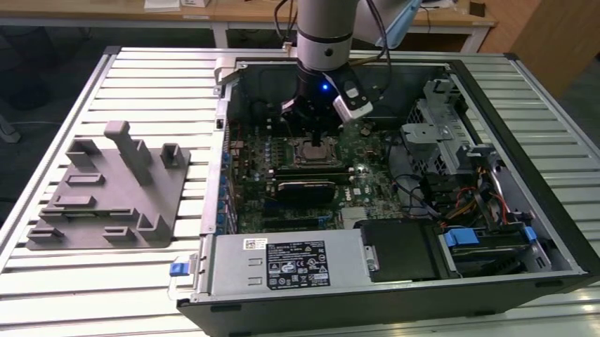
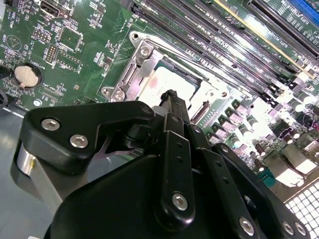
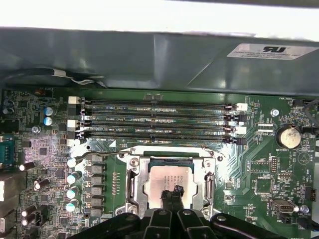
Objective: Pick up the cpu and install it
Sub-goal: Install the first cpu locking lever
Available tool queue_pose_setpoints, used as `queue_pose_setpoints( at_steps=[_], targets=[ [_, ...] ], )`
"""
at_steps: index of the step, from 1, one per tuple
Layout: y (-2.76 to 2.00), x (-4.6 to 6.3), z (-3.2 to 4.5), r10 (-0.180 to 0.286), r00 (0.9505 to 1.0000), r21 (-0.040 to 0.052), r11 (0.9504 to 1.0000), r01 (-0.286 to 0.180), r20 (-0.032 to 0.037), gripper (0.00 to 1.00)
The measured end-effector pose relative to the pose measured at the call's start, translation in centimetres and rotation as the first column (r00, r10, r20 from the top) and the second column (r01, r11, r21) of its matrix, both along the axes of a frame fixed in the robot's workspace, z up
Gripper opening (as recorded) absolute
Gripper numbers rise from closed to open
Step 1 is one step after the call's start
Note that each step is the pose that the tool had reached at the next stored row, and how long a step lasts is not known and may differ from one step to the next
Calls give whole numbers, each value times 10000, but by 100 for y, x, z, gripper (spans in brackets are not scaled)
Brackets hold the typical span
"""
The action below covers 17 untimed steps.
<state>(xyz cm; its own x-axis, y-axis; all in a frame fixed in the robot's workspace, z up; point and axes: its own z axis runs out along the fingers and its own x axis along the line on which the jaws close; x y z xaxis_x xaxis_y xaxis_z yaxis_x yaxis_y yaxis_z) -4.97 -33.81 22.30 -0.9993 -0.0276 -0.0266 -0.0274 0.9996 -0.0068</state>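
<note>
Standing on the counter [image 1: 84,98], open computer case [image 1: 375,305], grey fixture [image 1: 108,189] at its nine o'clock in the exterior view. Above the motherboard [image 3: 249,164], gripper [image 3: 174,191] pinched closed on nothing, tips at the cpu [image 3: 162,179] seated in the socket [image 3: 132,184].

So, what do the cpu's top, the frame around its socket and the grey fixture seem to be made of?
The cpu has a top of bare metal, it seems: pale silver, dull sheen. The socket frame looks like stamped steel or similar: bright, with sharp glints. The grey fixture looks like matte plastic: even grey, no shine.
</note>
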Motion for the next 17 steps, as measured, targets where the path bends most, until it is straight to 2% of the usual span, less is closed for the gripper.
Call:
queue_pose_setpoints(
  at_steps=[3,6,17],
  targets=[
    [0,-14,1,0,10000,-2,10000,0,-1,11],
    [0,-73,0,1,10000,0,10000,-1,0,11],
    [0,-466,0,0,10000,1,10000,0,1,11]
  ],
)
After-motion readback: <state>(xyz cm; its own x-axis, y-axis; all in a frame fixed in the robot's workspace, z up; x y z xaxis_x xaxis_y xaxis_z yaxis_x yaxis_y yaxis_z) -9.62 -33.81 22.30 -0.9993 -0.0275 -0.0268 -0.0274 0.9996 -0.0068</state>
